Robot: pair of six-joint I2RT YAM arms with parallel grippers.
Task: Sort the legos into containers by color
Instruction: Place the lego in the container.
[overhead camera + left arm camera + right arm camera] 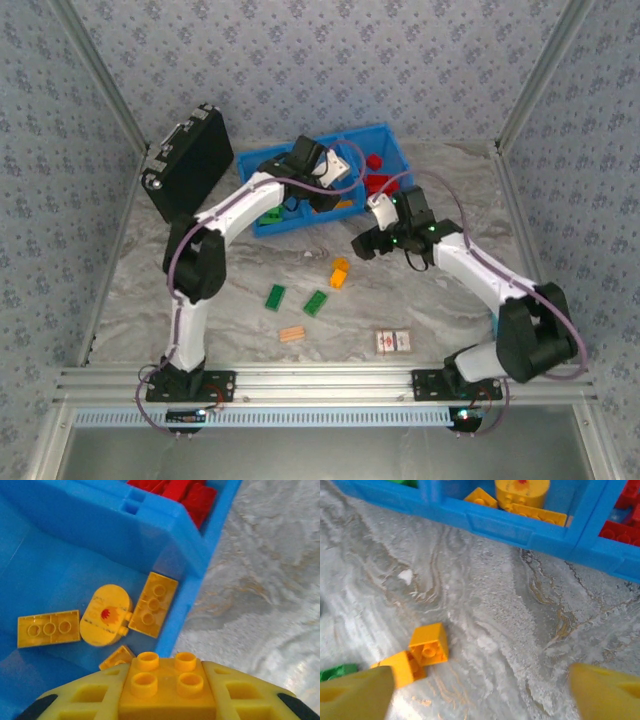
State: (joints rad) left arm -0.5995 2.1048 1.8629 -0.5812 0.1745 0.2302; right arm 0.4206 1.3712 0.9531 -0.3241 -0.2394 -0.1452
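Marbled tabletop (pixel 520 645): my left gripper (pixel 167 707), closed on the flat sides of 1 yellow brick (pixel 165 677) I judge light, rigid and slick, hangs over the blue tray (pixel 100 520); my right gripper (pixel 480 690) gapes empty above 2 orange bricks (pixel 429 644).

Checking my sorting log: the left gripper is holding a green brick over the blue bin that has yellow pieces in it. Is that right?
Not quite. The brick in the left gripper is yellow, not green; the left wrist view shows it. The rest holds: it is held over the blue bin that has yellow pieces in it.
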